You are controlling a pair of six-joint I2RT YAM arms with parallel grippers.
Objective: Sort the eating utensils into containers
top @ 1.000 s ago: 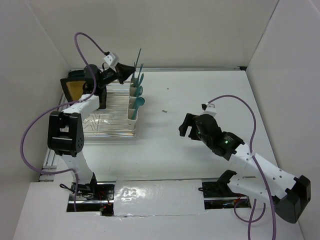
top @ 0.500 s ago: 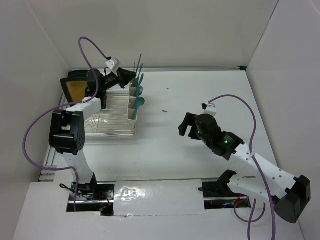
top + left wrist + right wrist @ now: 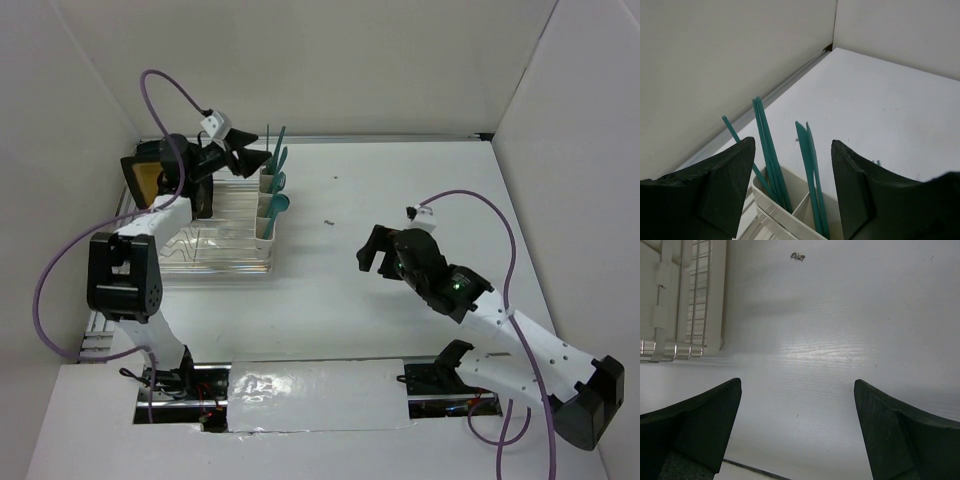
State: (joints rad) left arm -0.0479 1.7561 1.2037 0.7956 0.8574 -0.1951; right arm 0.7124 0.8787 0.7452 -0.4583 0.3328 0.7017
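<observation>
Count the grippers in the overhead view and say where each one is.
2. The left gripper is open at the far left, by the eating utensils standing in the containers. The right gripper is open over the table, right of centre. None seems hidden.

Rack [image 3: 215, 240]: lay on the left side of the table [image 3: 400, 180].
Cups [image 3: 266, 210]: stood in a row along the rack's right edge.
Utensils [image 3: 812, 170]: stood up inside the cups, tops sticking out.
Board [image 3: 143, 178]: was at the far left, behind the rack.
My left pincer [image 3: 260, 158]: hung over the far end of the cups.
Speck [image 3: 797, 257]: lay on the table, right of the cups.
My right pincer [image 3: 372, 258]: hung over the middle of the table, well apart from the cups.
</observation>
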